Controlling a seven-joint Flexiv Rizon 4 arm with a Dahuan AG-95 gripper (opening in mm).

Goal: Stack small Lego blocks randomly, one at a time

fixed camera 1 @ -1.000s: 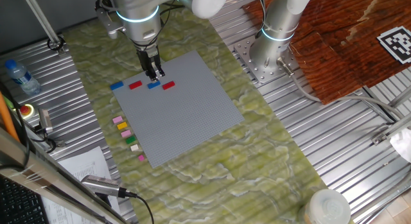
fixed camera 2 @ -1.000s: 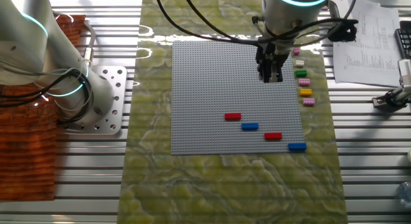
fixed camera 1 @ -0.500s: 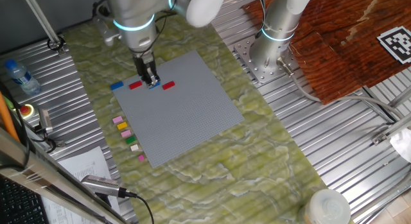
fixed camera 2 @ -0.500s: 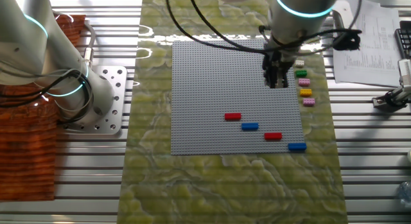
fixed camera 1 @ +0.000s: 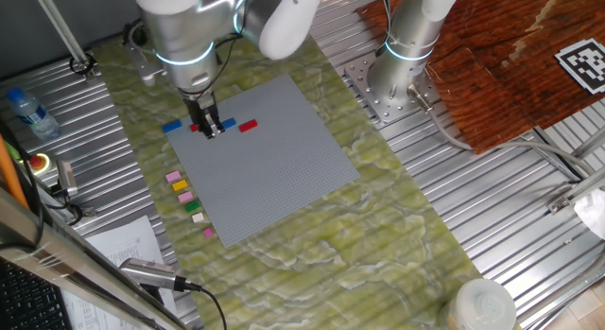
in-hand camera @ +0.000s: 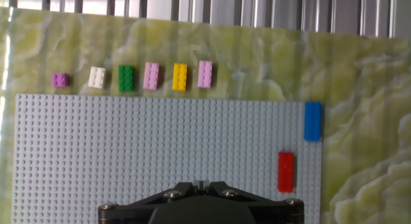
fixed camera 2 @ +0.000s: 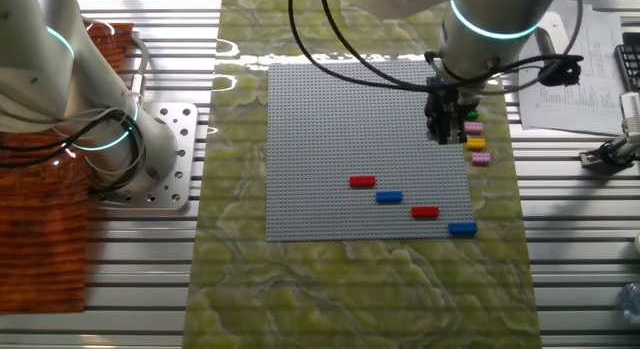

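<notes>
Altogether six small bricks line the baseplate.

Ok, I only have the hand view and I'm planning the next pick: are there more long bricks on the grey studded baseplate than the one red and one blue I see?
Observer: Yes, four long plastic bricks lie in a slanted line: a red brick, a blue brick, a second red brick and a second blue brick.
Operator: And where is the tool? I can't see its tips.
Observer: The tool hangs above the grey studded baseplate, near the edge beside the row of small bricks. It is shut.
</notes>
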